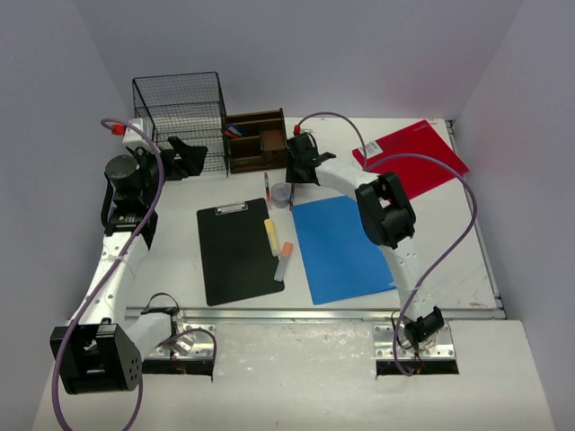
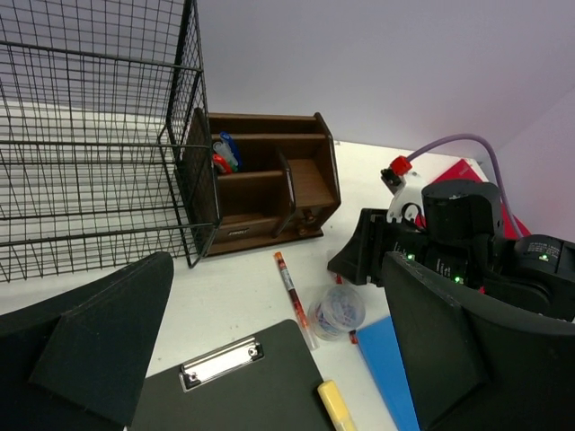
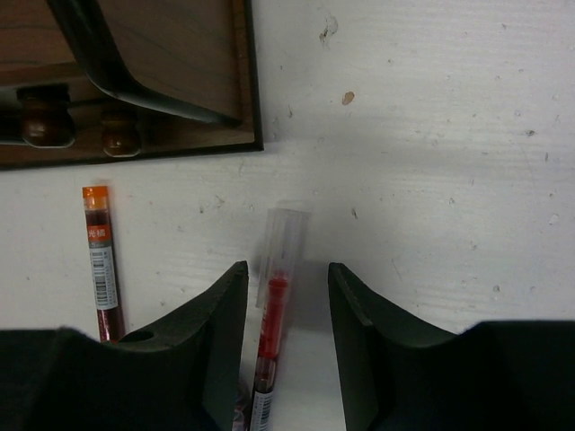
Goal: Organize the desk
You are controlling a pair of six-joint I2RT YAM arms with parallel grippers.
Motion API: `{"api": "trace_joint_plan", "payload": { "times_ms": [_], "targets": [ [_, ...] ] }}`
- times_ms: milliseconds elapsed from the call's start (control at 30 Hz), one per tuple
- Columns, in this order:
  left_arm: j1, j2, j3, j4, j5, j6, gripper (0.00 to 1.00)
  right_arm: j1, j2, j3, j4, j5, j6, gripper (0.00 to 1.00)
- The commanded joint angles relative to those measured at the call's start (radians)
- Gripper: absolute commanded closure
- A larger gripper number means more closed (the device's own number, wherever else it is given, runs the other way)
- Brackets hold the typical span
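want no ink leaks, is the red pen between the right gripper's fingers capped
Capped: a clear cap covers the tip of the red pen.

1. We find the wire basket (image 1: 184,112) at the far left of the desk (image 1: 180,242), the organizer (image 1: 256,139) just right of it.
2. Before them lies the clipboard (image 1: 234,256), a folder (image 1: 341,247) to its right.
3. A cup (image 1: 281,195) stands between those two, by their far edges.

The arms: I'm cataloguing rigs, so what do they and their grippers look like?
The left arm and right arm have white links and black joints; a lilac cable loops along each. The left gripper and right gripper are matte black.
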Motion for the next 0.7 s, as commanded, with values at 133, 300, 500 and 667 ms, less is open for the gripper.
{"api": "trace_joint_plan", "payload": {
  "times_ms": [133,300,500,667],
  "targets": [
    [0.024,-0.026,-0.006,0.02,-0.003,0.026,0.0,0.009,0.03,0.042,0.034,-0.01,0.001,0.76],
    [0.027,-0.018,-0.003,0.016,-0.001,0.027,0.0,0.008,0.003,0.045,0.024,-0.023,0.021,0.97],
    [0.029,0.005,0.007,0.015,0.007,-0.001,0.0,-0.029,-0.108,0.042,0.013,-0.062,0.026,1.0],
    [0.027,0.032,0.027,0.01,0.059,-0.008,0.0,-0.073,-0.257,0.02,0.051,-0.142,-0.005,1.0]
  ]
}}
